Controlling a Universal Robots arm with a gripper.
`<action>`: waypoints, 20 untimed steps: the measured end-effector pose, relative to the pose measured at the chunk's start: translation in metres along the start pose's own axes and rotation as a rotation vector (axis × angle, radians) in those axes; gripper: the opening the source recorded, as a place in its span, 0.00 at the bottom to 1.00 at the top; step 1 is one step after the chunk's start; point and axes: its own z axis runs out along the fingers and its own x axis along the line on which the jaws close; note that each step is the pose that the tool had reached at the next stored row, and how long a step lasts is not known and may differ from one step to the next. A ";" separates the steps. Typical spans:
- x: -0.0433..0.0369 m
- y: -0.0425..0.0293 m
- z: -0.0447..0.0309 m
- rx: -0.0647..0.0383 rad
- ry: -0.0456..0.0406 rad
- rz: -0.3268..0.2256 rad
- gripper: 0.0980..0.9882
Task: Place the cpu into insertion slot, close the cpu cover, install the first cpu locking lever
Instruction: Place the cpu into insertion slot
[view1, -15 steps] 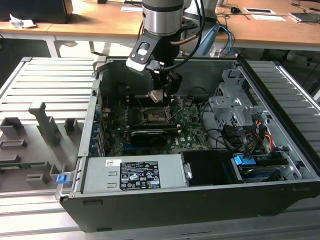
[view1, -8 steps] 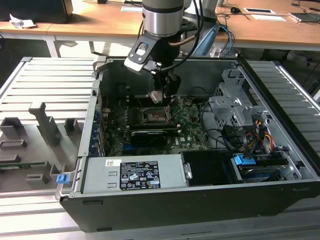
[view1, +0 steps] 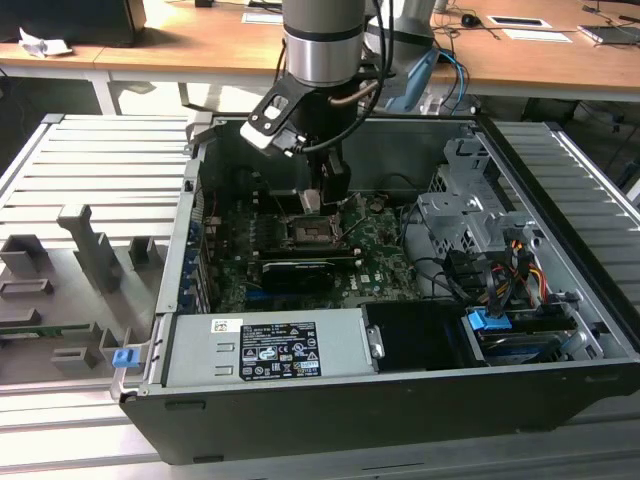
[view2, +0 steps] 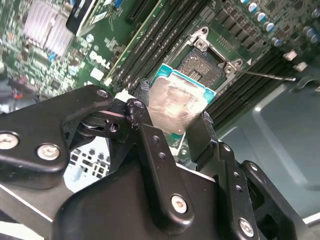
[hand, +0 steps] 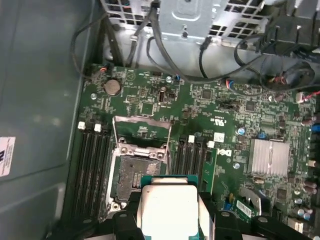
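The gripper (view2: 175, 117) is closed on the cpu (view2: 176, 102), with 1 finger (view2: 150, 145) on each of 2 opposite edges and the chip's metal face showing in both wrist views. In the exterior view it hangs inside the open computer case (view1: 300, 420), which sits on the ribbed bench (view1: 100, 170). The chip is held just at 12 o'clock of the insertion slot (view1: 313, 232) and is not seated in it.

The slot's dark contact bed lies exposed. The cpu cover (hand: 142, 120) stands swung up on the slot's side toward the drive cage (view1: 460, 215). A thin locking lever (view2: 270, 76) juts out from the slot.

The case holds the green motherboard (view1: 385, 250). A long black card (view1: 297, 272) lies at 6 o'clock of the slot and a grey labelled power supply (view1: 265, 350) further toward 6. The drive cage and its cables are at 3 o'clock.
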 end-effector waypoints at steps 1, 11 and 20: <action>0.0000 -0.0001 0.0013 0.000 -0.0016 0.019 0.49; -0.0002 -0.0008 0.0092 -0.003 -0.0072 0.076 0.49; -0.0001 -0.0012 0.0126 -0.004 -0.0124 0.128 0.49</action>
